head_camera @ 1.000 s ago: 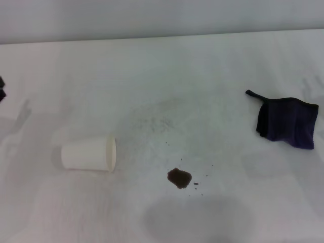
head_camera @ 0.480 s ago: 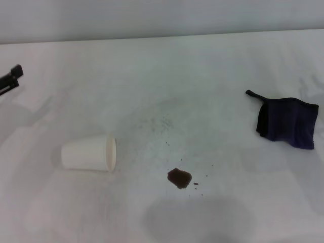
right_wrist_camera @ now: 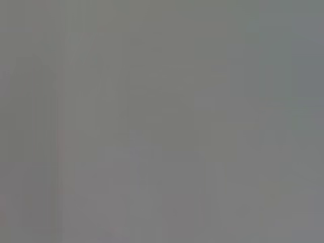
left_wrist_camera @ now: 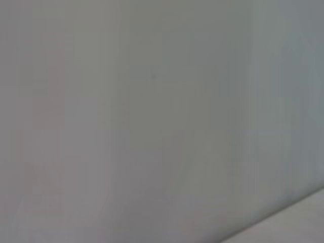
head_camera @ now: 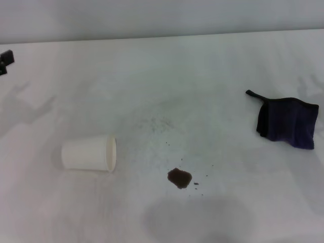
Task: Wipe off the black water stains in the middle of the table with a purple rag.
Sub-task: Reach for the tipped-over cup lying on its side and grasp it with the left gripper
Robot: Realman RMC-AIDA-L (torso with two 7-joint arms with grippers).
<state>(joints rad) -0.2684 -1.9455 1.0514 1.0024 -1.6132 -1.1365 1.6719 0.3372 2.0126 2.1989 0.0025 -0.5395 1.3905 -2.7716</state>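
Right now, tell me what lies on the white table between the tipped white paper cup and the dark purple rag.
In the head view, the black water stains lie between the white paper cup and the purple rag, nearer the cup, amid faint grey scuffs.

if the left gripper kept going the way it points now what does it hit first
Hard to say: only a dark tip of the left gripper shows at the head view's left edge, above the table. Its heading is unclear, and nothing lies near it.

Plain grey wall (head_camera: 162,17) behind, soft even light, faint shadows on white surface
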